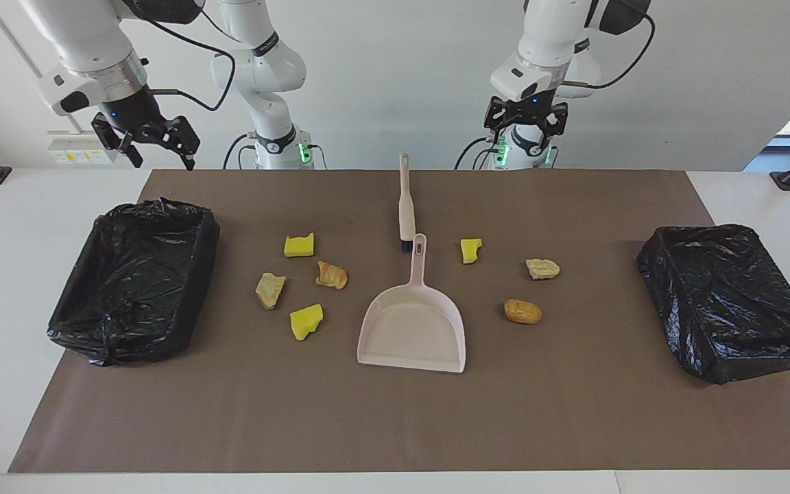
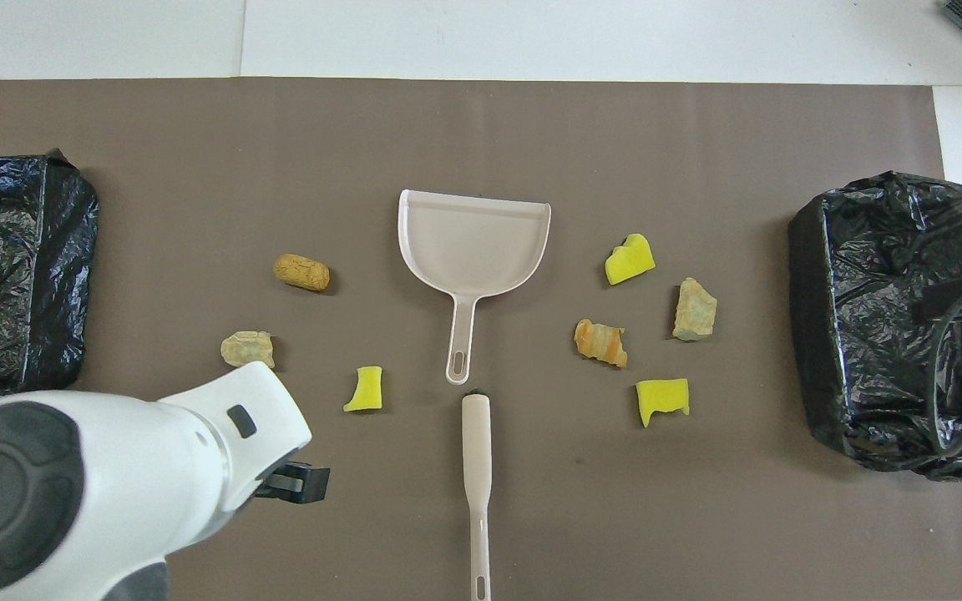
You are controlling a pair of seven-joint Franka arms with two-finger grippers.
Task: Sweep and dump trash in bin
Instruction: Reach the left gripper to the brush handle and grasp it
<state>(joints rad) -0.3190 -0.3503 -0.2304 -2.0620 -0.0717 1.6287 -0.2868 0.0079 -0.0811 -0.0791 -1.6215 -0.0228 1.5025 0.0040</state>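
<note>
The trash is seven small lumps on the brown mat (image 1: 395,425). Three are yellow spongy chunks (image 1: 298,245) (image 1: 306,322) (image 1: 470,250). The others are tan bread-like pieces (image 1: 270,289) (image 1: 331,274) (image 1: 542,268) (image 1: 522,311). A pale pink dustpan (image 1: 412,329) lies empty in the middle, its handle toward the robots. A beige brush (image 1: 406,202) lies in line with that handle, nearer to the robots. My right gripper (image 1: 160,156) hangs open and empty above the bin on my right. My left gripper (image 1: 525,137) hangs open and empty above the mat.
A black-lined bin (image 1: 121,346) stands at the right arm's end of the mat, and a second black-lined bin (image 1: 745,357) at the left arm's end. Overhead, the left arm's wrist (image 2: 113,476) covers part of the mat beside one tan piece (image 2: 248,348).
</note>
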